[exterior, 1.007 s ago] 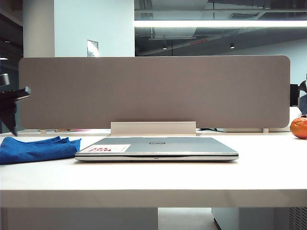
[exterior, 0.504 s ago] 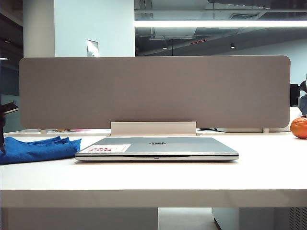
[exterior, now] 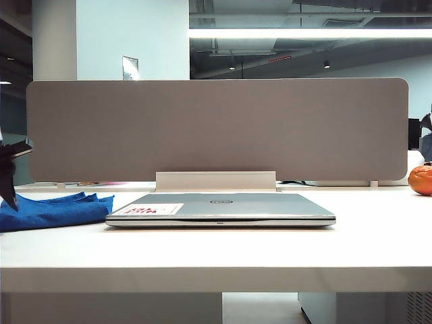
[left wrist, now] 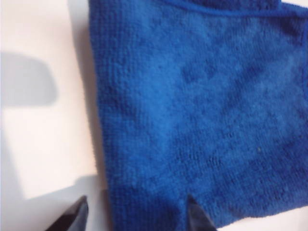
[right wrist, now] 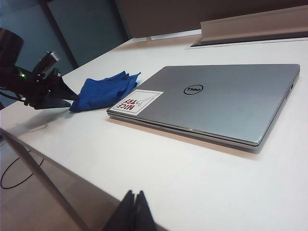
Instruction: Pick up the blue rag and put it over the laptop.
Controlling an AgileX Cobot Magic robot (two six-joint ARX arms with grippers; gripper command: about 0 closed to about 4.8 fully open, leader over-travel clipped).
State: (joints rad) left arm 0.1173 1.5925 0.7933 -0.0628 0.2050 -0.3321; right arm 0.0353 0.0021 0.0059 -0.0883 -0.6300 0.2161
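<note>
Rag (exterior: 55, 210) sits in a rumpled heap on the table (exterior: 270, 250), just beside the closed laptop (exterior: 223, 206) on its sticker side, close to that end but not on it. Left gripper (left wrist: 136, 216) hangs right over the cloth, fingers (left wrist: 197, 219) apart, one tip above the blue pile and the other above bare table past the rag's edge. From the right wrist view you can see that left gripper (right wrist: 60, 94) low at the far end of the rag (right wrist: 103, 89), pointing into it.

Nothing is gripped yet, so the step in hand looks like the pinch. Best bet: shift the straddle inward so both tips land on cloth, then press down into the pile and close on a fold, not the bare hem, which could slip out. A grip near one edge would let the rest hang free and drape flat across the lid.

Right gripper (right wrist: 134, 211) sits parked near the table's front edge, fingers together, well apart from the laptop (right wrist: 211, 103), and looks to have no part here.
</note>
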